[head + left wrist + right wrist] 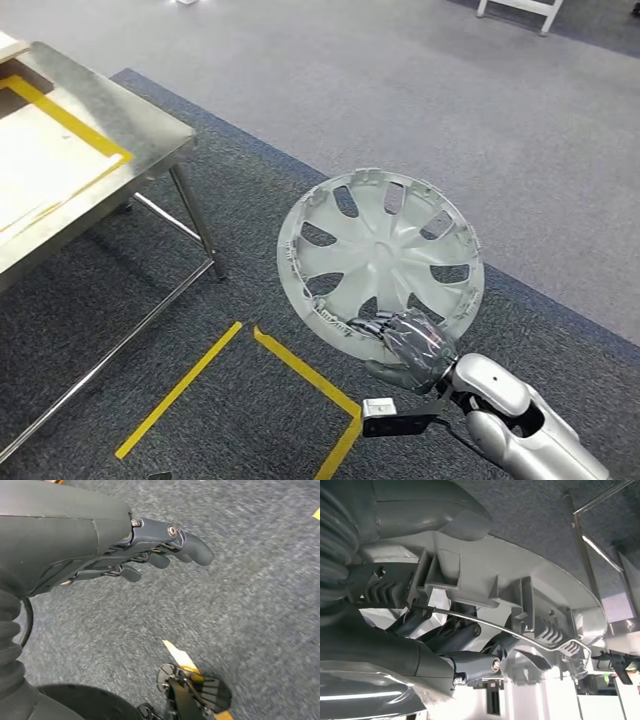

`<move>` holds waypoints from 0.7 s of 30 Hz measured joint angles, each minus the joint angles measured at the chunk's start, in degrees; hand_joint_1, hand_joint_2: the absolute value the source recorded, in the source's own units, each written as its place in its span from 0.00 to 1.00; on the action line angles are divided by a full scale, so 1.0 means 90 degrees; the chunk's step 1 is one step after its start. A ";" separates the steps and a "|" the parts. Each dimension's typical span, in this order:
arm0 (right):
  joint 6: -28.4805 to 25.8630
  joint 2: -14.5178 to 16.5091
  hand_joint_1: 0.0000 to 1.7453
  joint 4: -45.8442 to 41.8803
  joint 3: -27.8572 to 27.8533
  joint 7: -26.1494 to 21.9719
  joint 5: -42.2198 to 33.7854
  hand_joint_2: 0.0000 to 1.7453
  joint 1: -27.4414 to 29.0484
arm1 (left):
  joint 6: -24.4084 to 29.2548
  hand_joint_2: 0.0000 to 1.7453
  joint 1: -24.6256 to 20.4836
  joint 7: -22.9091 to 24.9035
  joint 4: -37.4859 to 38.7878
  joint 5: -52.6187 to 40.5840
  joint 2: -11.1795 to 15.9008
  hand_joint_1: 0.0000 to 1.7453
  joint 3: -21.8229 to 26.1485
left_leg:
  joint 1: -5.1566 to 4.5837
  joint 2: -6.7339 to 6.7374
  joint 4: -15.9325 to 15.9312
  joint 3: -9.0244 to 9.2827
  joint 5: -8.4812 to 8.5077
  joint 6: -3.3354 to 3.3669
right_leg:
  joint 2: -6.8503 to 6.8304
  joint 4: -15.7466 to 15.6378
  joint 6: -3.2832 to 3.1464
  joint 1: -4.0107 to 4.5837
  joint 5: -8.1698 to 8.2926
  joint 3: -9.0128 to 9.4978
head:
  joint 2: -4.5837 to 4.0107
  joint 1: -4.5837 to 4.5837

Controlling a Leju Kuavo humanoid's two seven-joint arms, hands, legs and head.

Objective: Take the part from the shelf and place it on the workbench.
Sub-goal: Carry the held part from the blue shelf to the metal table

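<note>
Fingers (471, 645) of my right hand (411, 345) clamped on the part (381, 260); left hand (113, 545) loose, empty.
Carrying step; next I must reach the bench (143, 130).

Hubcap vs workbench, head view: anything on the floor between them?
Only carpet between the hubcap, gripped by the right hand, and the workbench. Yellow floor tape lies nearer the robot.

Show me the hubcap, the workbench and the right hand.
hubcap (381, 250), head view, on its centre hub.
workbench (113, 110), head view, on the bare steel top near the corner.
right hand (413, 345), head view, on its back, gripping the hubcap's rim.
</note>
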 joint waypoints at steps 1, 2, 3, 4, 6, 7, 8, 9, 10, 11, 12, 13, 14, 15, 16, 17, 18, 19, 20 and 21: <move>-0.0071 -0.0032 1.00 -0.0076 -0.0066 0.0028 0.0044 1.00 0.0161 | -0.0007 1.00 0.0006 -0.0003 -0.0001 -0.0050 0.0001 0.00 0.0012 | 0.0024 -0.0068 -0.0021 0.0021 0.0003 0.0036 | 0.0204 0.0249 0.0019 -0.0013 -0.0141 -0.0122 | 0.0000 0.0012; -0.0156 -0.0075 1.00 -0.0157 -0.0137 0.0055 0.0092 1.00 0.0347 | -0.0013 1.00 0.0005 -0.0009 -0.0002 -0.0095 -0.0001 0.00 0.0023 | 0.0032 -0.0140 -0.0024 0.0026 -0.0004 0.0062 | 0.0413 0.0634 0.0027 -0.0021 -0.0315 -0.0319 | 0.0000 0.0022; -0.0244 -0.0115 1.00 -0.0251 -0.0213 0.0086 0.0144 1.00 0.0551 | -0.0024 1.00 0.0002 -0.0022 -0.0002 -0.0139 -0.0004 0.00 0.0031 | 0.0034 -0.0223 -0.0023 0.0028 -0.0013 0.0085 | 0.0528 0.1078 0.0034 -0.0023 -0.0483 -0.0568 | 0.0000 0.0024; -0.0322 -0.0169 1.00 -0.0365 -0.0301 0.0126 0.0206 1.00 0.0782 | -0.0041 1.00 0.0006 -0.0050 -0.0003 -0.0190 -0.0008 0.00 0.0039 | 0.0035 -0.0314 -0.0021 0.0034 -0.0020 0.0101 | 0.0581 0.1453 0.0042 -0.0024 -0.0580 -0.0803 | 0.0000 0.0025; -0.0451 -0.0288 1.00 -0.0642 -0.0515 0.0234 0.0323 1.00 0.1295 | -0.0074 1.00 0.0033 -0.0118 -0.0003 -0.0295 -0.0015 0.00 0.0053 | 0.0034 -0.0516 -0.0015 0.0060 -0.0040 0.0109 | 0.0617 0.1595 0.0045 -0.0025 -0.0414 -0.1008 | 0.0000 0.0024; -0.0516 -0.0365 1.00 -0.0813 -0.0641 0.0294 0.0369 1.00 0.1574 | -0.0091 1.00 0.0053 -0.0151 -0.0003 -0.0351 -0.0018 0.00 0.0058 | 0.0036 -0.0618 -0.0006 0.0080 -0.0056 0.0100 | 0.0653 0.1287 0.0038 -0.0029 -0.0153 -0.0925 | 0.0000 0.0024; -0.0577 -0.0444 1.00 -0.0976 -0.0759 0.0348 0.0404 1.00 0.1830 | -0.0104 1.00 0.0076 -0.0175 -0.0002 -0.0404 -0.0024 0.00 0.0060 | 0.0040 -0.0709 0.0005 0.0094 -0.0075 0.0084 | 0.0749 0.0860 0.0029 -0.0040 0.0118 -0.0777 | 0.0000 0.0027; -0.0642 -0.0519 1.00 -0.1132 -0.0870 0.0403 0.0443 1.00 0.2066 | -0.0121 1.00 0.0094 -0.0193 -0.0002 -0.0459 -0.0030 0.00 0.0061 | 0.0032 -0.0789 0.0029 0.0090 -0.0096 0.0058 | 0.0900 0.0455 0.0017 -0.0059 0.0306 -0.0601 | 0.0000 0.0029; -0.0710 -0.0583 1.00 -0.1280 -0.0968 0.0459 0.0488 1.00 0.2278 | -0.0140 1.00 0.0109 -0.0206 -0.0002 -0.0515 -0.0036 0.00 0.0061 | 0.0031 -0.0856 0.0048 0.0074 -0.0109 0.0028 | 0.1030 0.0156 0.0002 -0.0073 0.0409 -0.0466 | 0.0000 0.0027; -0.0775 -0.0631 1.00 -0.1415 -0.1044 0.0514 0.0533 1.00 0.2458 | -0.0158 1.00 0.0125 -0.0213 -0.0001 -0.0565 -0.0043 0.00 0.0061 | 0.0033 -0.0910 0.0056 0.0053 -0.0111 -0.0004 | 0.1123 0.0018 -0.0014 -0.0079 0.0415 -0.0394 | 0.0000 0.0027; -0.0832 -0.0672 1.00 -0.1546 -0.1108 0.0565 0.0574 1.00 0.2620 | -0.0175 1.00 0.0140 -0.0216 -0.0001 -0.0608 -0.0047 0.00 0.0060 | 0.0038 -0.0965 0.0055 0.0033 -0.0106 -0.0037 | 0.1142 -0.0024 -0.0035 -0.0075 0.0386 -0.0350 | 0.0000 0.0025; -0.0871 -0.0707 1.00 -0.1664 -0.1158 0.0605 0.0599 1.00 0.2751 | -0.0188 1.00 0.0157 -0.0218 -0.0001 -0.0639 -0.0049 0.00 0.0060 | 0.0046 -0.1021 0.0043 0.0029 -0.0100 -0.0067 | 0.1086 -0.0044 -0.0061 -0.0077 0.0383 -0.0334 | 0.0000 0.0022; -0.0893 -0.0734 1.00 -0.1764 -0.1198 0.0636 0.0616 1.00 0.2856 | -0.0195 1.00 0.0172 -0.0219 -0.0001 -0.0659 -0.0052 0.00 0.0060 | 0.0040 -0.0985 0.0058 0.0030 -0.0117 -0.0102 | 0.1023 -0.0067 -0.0092 -0.0083 0.0385 -0.0308 | 0.0000 0.0023; -0.0907 -0.0758 1.00 -0.1844 -0.1232 0.0664 0.0627 1.00 0.2944 | -0.0202 1.00 0.0177 -0.0220 -0.0001 -0.0679 -0.0054 0.00 0.0059 | 0.0029 -0.0851 0.0143 0.0004 -0.0184 -0.0138 | 0.0947 -0.0088 -0.0131 -0.0091 0.0382 -0.0276 | 0.0000 0.0003; -0.0928 -0.0778 1.00 -0.1921 -0.1262 0.0701 0.0644 1.00 0.3036 | -0.0213 1.00 0.0178 -0.0220 -0.0001 -0.0707 -0.0054 0.00 0.0057 | 0.0020 -0.0664 0.0340 -0.0069 -0.0315 -0.0174 | 0.0860 -0.0107 -0.0170 -0.0099 0.0375 -0.0242 | 0.0000 -0.0014; -0.0972 -0.0802 1.00 -0.1999 -0.1288 0.0758 0.0675 1.00 0.3147 | -0.0231 1.00 0.0172 -0.0220 -0.0001 -0.0743 -0.0053 0.00 0.0054 | 0.0023 -0.0444 0.0661 -0.0200 -0.0500 -0.0209 | 0.0761 -0.0113 -0.0201 -0.0091 0.0357 -0.0209 | 0.0000 -0.0030; -0.1045 -0.0834 1.00 -0.2084 -0.1310 0.0831 0.0709 1.00 0.3276 | -0.0260 1.00 0.0168 -0.0220 -0.0001 -0.0784 -0.0046 0.00 0.0049 | 0.0036 -0.0298 0.1066 -0.0379 -0.0707 -0.0238 | 0.0657 -0.0113 -0.0227 -0.0082 0.0333 -0.0181 | 0.0000 -0.0046; -0.1147 -0.0879 1.00 -0.2180 -0.1326 0.0922 0.0739 1.00 0.3412 | -0.0298 1.00 0.0171 -0.0220 -0.0001 -0.0822 -0.0032 0.00 0.0044 | 0.0054 -0.0236 0.1447 -0.0545 -0.0869 -0.0259 | 0.0548 -0.0113 -0.0237 -0.0076 0.0312 -0.0155 | 0.0000 -0.0043; -0.1264 -0.0934 1.00 -0.2276 -0.1336 0.1018 0.0763 1.00 0.3544 | -0.0336 1.00 0.0179 -0.0220 -0.0001 -0.0853 -0.0015 0.00 0.0041 | 0.0070 -0.0210 0.1687 -0.0643 -0.0933 -0.0274 | 0.0442 -0.0112 -0.0240 -0.0072 0.0291 -0.0130 | 0.0000 -0.0043; -0.1377 -0.0997 1.00 -0.2372 -0.1342 0.1108 0.0777 1.00 0.3663 | -0.0369 1.00 0.0194 -0.0220 -0.0001 -0.0878 0.0007 0.00 0.0040 | 0.0080 -0.0192 0.1703 -0.0631 -0.0877 -0.0280 | 0.0348 -0.0112 -0.0237 -0.0072 0.0273 -0.0107 | 0.0000 -0.0044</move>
